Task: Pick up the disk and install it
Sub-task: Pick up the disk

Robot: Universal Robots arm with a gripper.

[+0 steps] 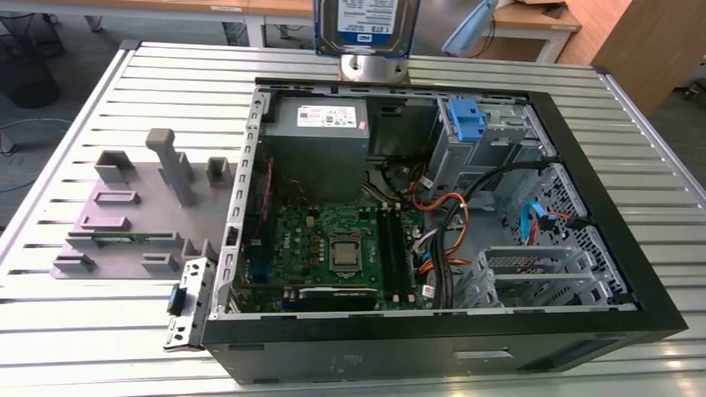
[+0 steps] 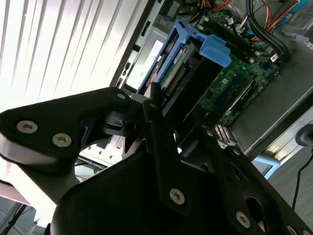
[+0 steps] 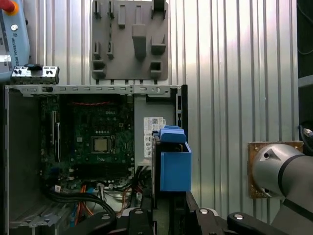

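Now, on the exterior view's left, a grey holder plate (image 1: 132, 217) lies on the slatted tabletop (image 1: 78, 351). Just to the right of it, the open computer case (image 1: 634, 256) lies flat. Above its far edge I see the disk (image 1: 361, 21) hanging upright in the air. In the second wrist view, my pincer (image 2: 149, 100) is clamped on its blue frame.

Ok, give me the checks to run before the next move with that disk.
1. Grip: ok; the gripper is shut on the disk.
2. Clearance: ok; the disk hangs above the case, apart from it.
3. Open side: ok; the case's inside is exposed.
4. Free slot in the drive cage: cannot tell; a blue bracket stands at it.
5. Path past the cables: cannot tell.
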